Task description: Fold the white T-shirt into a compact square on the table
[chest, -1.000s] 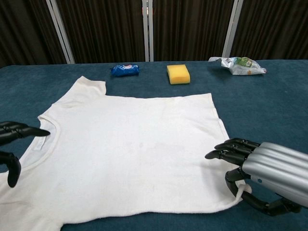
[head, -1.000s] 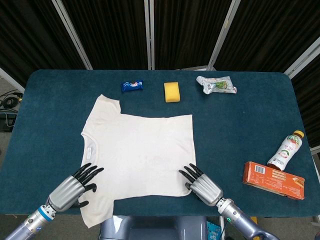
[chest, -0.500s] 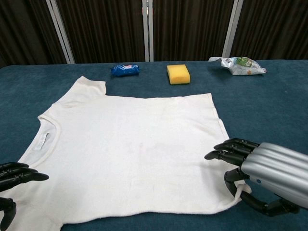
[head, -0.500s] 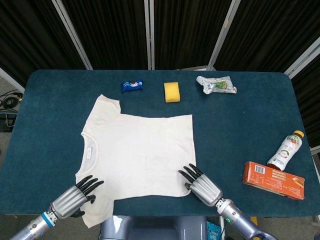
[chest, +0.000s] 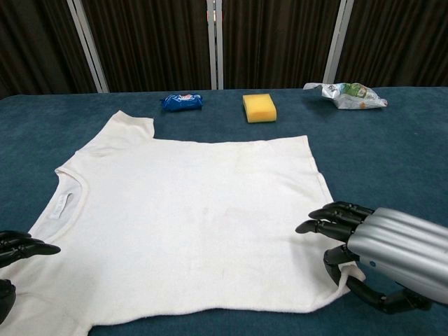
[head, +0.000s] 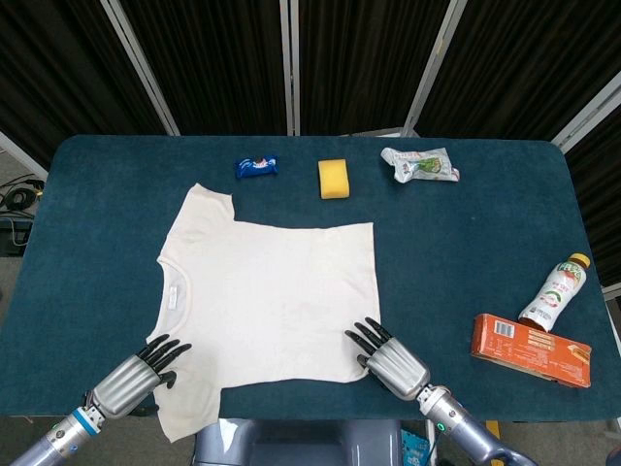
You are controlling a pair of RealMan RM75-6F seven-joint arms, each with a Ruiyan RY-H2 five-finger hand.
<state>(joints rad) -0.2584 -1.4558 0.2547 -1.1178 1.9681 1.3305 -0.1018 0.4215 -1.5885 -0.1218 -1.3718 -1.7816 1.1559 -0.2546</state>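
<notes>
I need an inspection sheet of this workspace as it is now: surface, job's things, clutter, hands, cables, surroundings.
Surface: table with a dark blue cloth cover.
Job's things: white T-shirt lies flat and unfolded, collar toward the left.
Clutter: blue snack packet, yellow sponge and crumpled wrapper along the far edge; bottle and orange box at the right.
Hands: left hand over the near sleeve; right hand at the near hem corner, cloth pinched in its fingers.
Cables: dark cables on the floor, left of the table.
Surroundings: dark curtain panels behind.
</notes>
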